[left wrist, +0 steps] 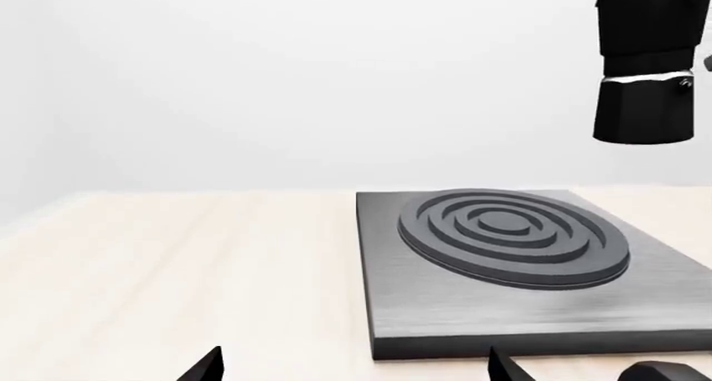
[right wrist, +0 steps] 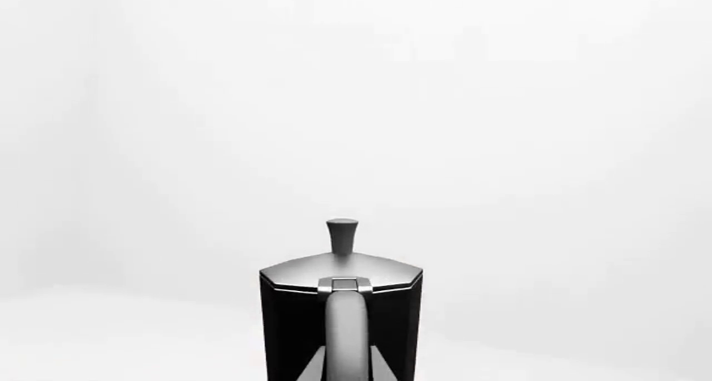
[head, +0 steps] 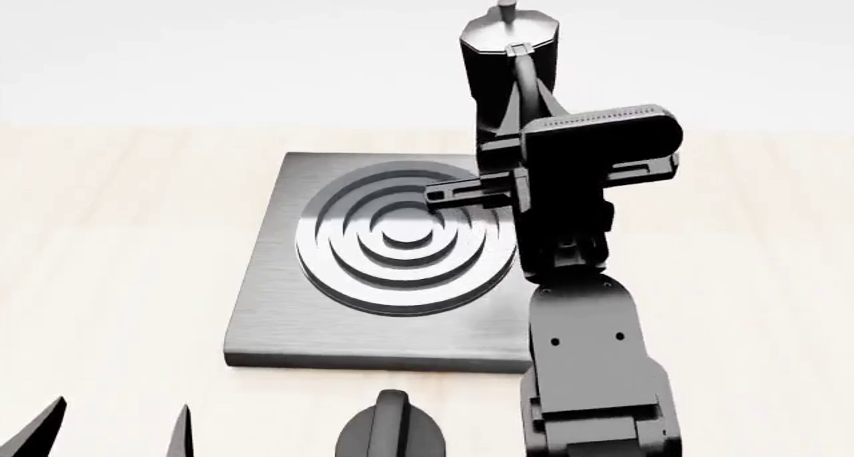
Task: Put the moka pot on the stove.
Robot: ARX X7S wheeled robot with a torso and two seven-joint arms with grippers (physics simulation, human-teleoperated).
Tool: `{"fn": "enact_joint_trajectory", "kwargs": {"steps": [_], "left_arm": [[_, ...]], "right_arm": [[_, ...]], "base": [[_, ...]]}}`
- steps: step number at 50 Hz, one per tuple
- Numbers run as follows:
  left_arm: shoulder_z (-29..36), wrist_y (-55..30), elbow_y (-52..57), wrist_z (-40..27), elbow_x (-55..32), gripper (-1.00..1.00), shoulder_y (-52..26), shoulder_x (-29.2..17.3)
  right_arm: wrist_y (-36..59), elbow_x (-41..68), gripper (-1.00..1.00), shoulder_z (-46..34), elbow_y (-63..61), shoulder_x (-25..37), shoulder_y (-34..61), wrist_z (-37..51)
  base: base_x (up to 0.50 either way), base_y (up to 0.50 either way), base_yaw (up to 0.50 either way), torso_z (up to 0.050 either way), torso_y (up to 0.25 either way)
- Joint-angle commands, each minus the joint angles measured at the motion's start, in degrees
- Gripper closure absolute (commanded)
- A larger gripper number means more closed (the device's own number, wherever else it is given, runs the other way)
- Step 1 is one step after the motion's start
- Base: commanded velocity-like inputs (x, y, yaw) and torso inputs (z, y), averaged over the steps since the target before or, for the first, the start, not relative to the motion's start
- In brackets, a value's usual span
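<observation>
**Black pot aloft, burner still bare**

Black and faceted, the moka pot hangs upright in the air, carried by our right gripper, which is clamped on its curved handle; the left wrist view shows its base well clear of the table. It sits above the far right corner of the stove, not yet over the ring burner, as far as we can judge from the head view.

So we reckon the task is past its midpoint: the pick and lift are done. What remains is to carry the pot toward the middle of the slab, lower it onto the rings, and let go. Nothing rests on the burner yet.

Our left gripper waits low at the near left edge of the table, fingers apart and holding nothing.

Counting what we can see: one moka pot, one stove with one burner of concentric rings, one round dial knob at the near edge in front of the slab, and two arms
</observation>
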Motion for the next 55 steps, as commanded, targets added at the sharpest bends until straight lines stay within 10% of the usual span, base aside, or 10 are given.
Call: {"fn": "enact_joint_trajectory", "kwargs": {"steps": [1, 37, 55], "left_arm": [[-0.8, 2.6, -0.4, -0.5, 0.7, -1.0, 0.4, 0.1], [0.2, 2.7, -1.6, -1.1, 0.7, -1.0, -0.7, 0.1], [0.4, 2.7, -1.4, -1.4, 0.5, -1.0, -0.9, -0.2]], "right_arm": [[1.9, 6.4, 1.0, -4.0, 0.0, -1.2, 0.4, 0.3], [-4.2, 68.2, 1.0, -65.5, -0.1, -1.2, 2.5, 3.3], [-4.7, 77.0, 1.0, -75.6, -0.9, -1.2, 3.0, 3.6]], "base": [[0.0, 0.0, 0.0, 0.0, 0.0], [0.0, 0.0, 0.0, 0.0, 0.001], [0.0, 0.0, 0.0, 0.001, 0.002]]}}
